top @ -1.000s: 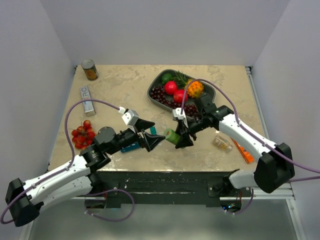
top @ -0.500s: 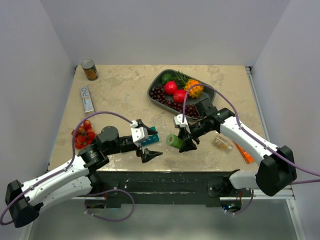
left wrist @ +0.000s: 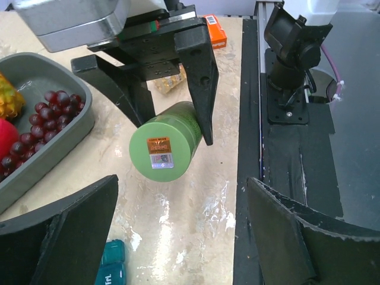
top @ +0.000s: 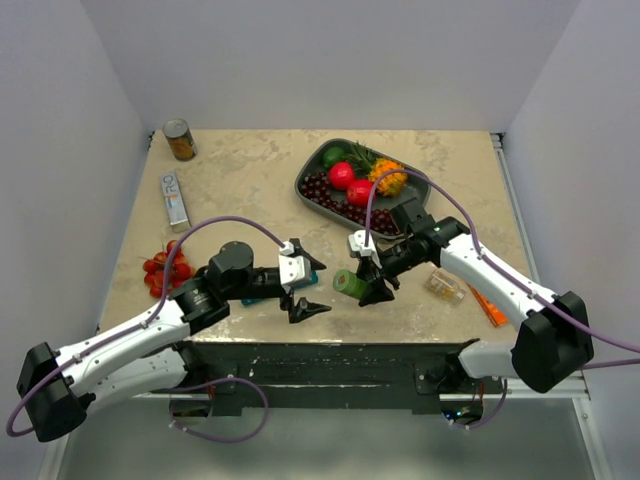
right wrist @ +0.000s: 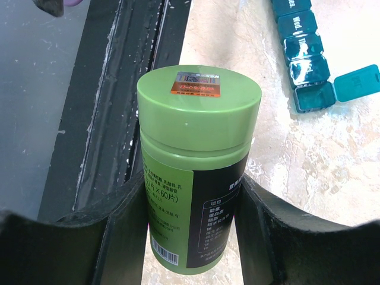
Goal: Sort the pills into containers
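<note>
Low in the top view's middle, the right gripper held the capped green bottle. The left gripper, wide open and empty, hung near the teal containers. No pills looked sorted yet.

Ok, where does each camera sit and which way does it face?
Top external: above and behind the bases, looking down on the table; both arms show.
Left wrist: on the left arm, facing the right gripper holding the green bottle; own open fingers frame it.
Right wrist: looks past its fingers and the bottle to the teal pill organizer.
Shared: all see the bottle.
</note>
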Controlling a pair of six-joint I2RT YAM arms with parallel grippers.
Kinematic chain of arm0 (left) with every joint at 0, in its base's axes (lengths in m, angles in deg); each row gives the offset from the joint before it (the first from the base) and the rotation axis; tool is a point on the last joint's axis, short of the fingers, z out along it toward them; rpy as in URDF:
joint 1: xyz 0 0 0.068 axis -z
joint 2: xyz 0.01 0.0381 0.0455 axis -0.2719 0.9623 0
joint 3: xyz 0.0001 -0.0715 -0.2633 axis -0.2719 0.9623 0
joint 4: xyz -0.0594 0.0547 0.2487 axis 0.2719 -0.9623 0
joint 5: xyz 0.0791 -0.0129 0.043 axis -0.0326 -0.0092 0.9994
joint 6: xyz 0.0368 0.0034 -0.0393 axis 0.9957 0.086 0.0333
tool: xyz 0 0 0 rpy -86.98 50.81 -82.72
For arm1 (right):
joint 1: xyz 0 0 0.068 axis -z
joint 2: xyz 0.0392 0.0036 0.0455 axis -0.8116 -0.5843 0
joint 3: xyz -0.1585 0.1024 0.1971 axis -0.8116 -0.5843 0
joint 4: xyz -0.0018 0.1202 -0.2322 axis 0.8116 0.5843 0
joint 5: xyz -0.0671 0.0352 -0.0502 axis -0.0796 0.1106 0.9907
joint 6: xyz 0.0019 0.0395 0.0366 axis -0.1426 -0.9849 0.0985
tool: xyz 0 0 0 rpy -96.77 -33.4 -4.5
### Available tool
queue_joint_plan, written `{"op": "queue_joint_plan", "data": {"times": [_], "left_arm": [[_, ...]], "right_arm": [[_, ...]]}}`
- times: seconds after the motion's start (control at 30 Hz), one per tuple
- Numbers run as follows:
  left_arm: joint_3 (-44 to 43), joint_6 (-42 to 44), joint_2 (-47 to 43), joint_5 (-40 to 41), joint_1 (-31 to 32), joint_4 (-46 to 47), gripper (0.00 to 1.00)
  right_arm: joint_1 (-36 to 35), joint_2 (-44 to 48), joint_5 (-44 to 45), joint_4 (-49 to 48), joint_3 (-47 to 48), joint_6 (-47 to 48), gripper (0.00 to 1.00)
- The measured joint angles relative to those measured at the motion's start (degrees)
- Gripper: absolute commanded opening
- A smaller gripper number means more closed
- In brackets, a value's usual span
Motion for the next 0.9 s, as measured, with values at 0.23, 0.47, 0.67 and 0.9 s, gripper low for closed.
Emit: {"op": "queue_joint_plan", "data": {"times": [0.23,0.47,0.67,0.9], "left_arm": [[-1.1,3.0,2.1,-2.2,0.0,-1.5,0.92],[-3.0,4.2,4.5,-3.7,0.0,-1.6,0.92],[-3.0,4.4,4.9,-4.0,0.0,-1.8,0.92],[-3.0,4.4,5.2,-4.0,0.0,-2.0,0.92]], "right_arm": [[0.0,0.0,0.0,0.0,-0.1,0.2,0.00],[0.0,0.1,0.0,0.0,-0.4,0.2,0.00],[0.0,0.1,0.0,0.0,-0.8,0.4,0.00],[0.0,0.2,0.0,0.0,-0.9,0.5,0.00]]}}
